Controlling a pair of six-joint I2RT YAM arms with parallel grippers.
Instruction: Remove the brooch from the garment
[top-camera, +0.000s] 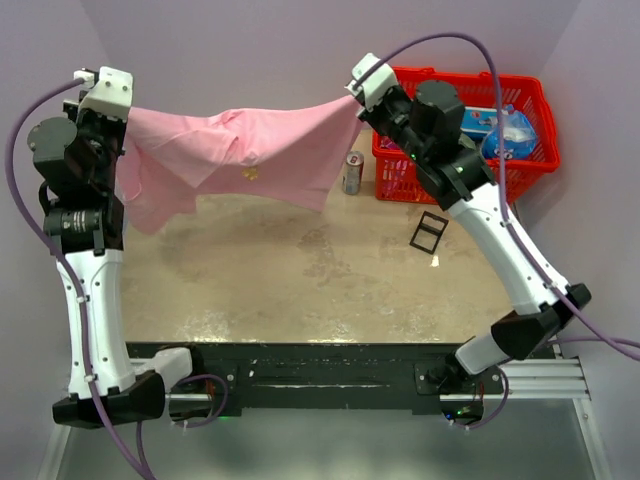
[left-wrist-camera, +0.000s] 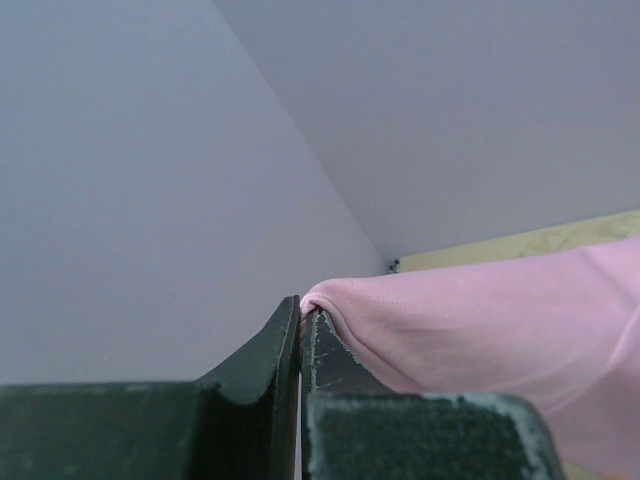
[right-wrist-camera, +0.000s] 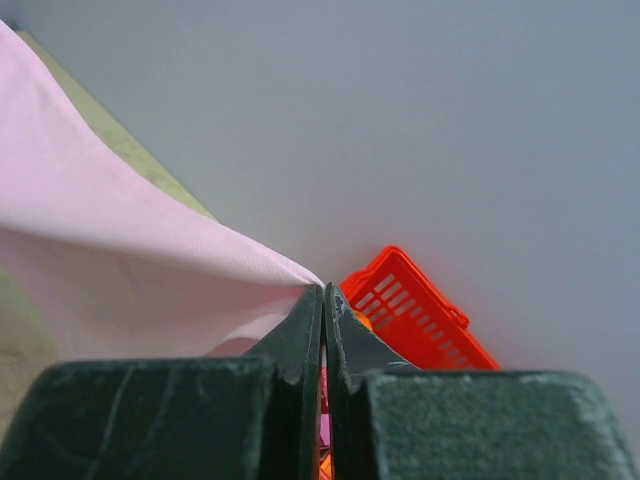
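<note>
The pink garment (top-camera: 240, 150) hangs stretched in the air between my two grippers, above the far part of the table. A tiny golden brooch (top-camera: 252, 173) sits on its front near the middle. My left gripper (top-camera: 122, 108) is shut on the garment's left corner; the left wrist view shows pink cloth (left-wrist-camera: 480, 320) pinched between the closed fingertips (left-wrist-camera: 302, 312). My right gripper (top-camera: 352, 95) is shut on the right corner; in the right wrist view the cloth (right-wrist-camera: 120, 270) runs into the closed fingertips (right-wrist-camera: 323, 292).
A red basket (top-camera: 520, 100) with blue-and-white packets stands at the back right, also seen in the right wrist view (right-wrist-camera: 420, 310). A soda can (top-camera: 352, 172) stands left of it. A small black frame (top-camera: 430, 232) lies on the tan table top (top-camera: 300, 270).
</note>
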